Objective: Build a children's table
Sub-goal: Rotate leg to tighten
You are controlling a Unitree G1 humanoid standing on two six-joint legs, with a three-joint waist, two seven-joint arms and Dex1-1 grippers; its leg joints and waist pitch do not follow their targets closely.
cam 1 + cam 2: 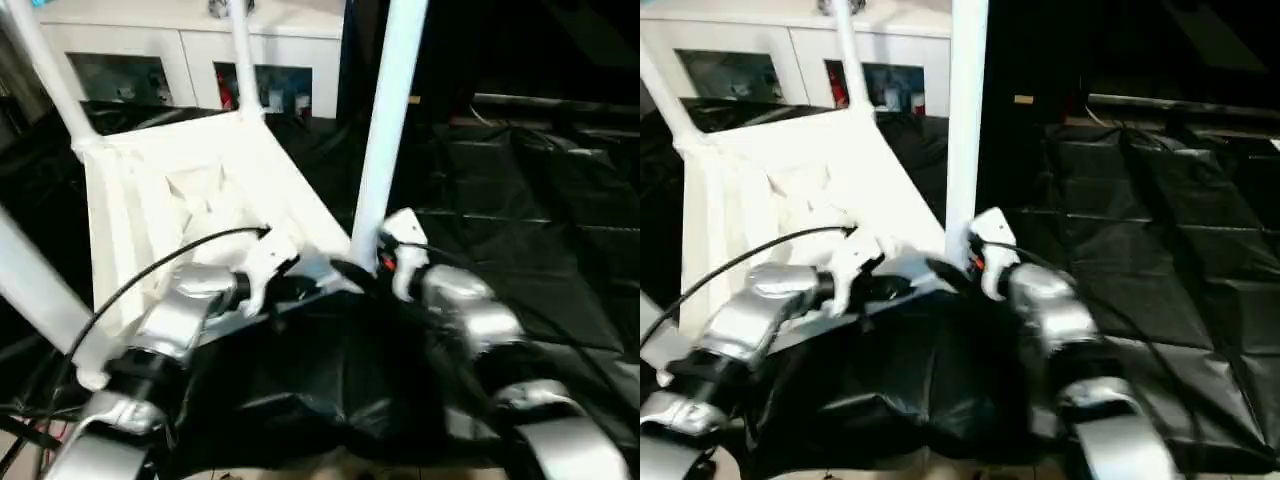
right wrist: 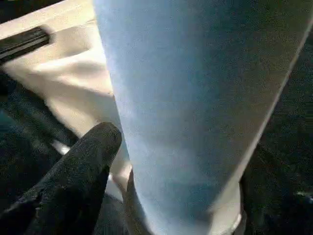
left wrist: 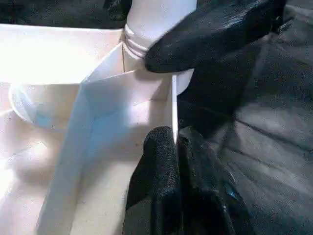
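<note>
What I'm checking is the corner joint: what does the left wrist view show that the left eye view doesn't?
Left wrist view: up close, the left claw pinching the tabletop by its thin rim, and the leg with its ribbed end at the corner. Left eye view: three more legs standing on the upturned tabletop, the white cabinet behind, black sheeting around. Both: the tabletop and that near leg.

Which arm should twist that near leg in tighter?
Probably the right: its claw sits at the leg's base, while the left claw is shut on the tabletop's rim.
</note>
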